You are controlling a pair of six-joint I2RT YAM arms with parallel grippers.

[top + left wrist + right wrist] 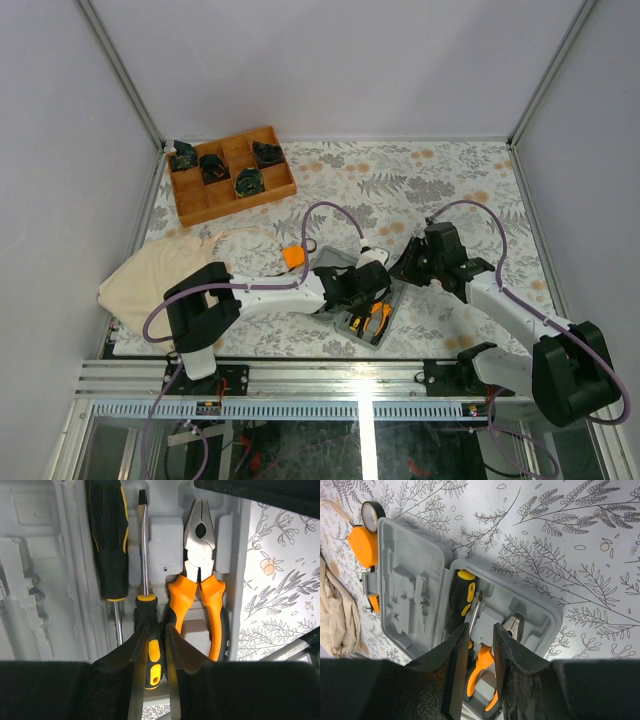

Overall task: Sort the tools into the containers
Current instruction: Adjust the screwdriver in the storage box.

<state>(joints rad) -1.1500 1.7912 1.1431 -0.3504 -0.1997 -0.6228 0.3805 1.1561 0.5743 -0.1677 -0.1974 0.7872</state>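
The grey case [350, 268] lies open between my arms. One half of the case [165, 540] holds a black-and-yellow screwdriver [107, 540], a flat-blade screwdriver [143, 545] and orange-handled pliers [200, 580]. My left gripper [156, 627] is closing just above the flat-blade screwdriver's handle, which lies in its slot. My right gripper [481, 630] hovers above the case [410, 590], open with nothing between its fingers; the pliers [481, 666] show below it. An orange tape measure [362, 545] and a small black ring [370, 512] sit on the table beyond the empty half.
A brown wooden divided tray [230, 175] with black parts stands at the back left. A beige cloth bag [160, 275] lies at the left, close to the tape measure [294, 257]. White walls and metal posts enclose the floral-patterned table [440, 180].
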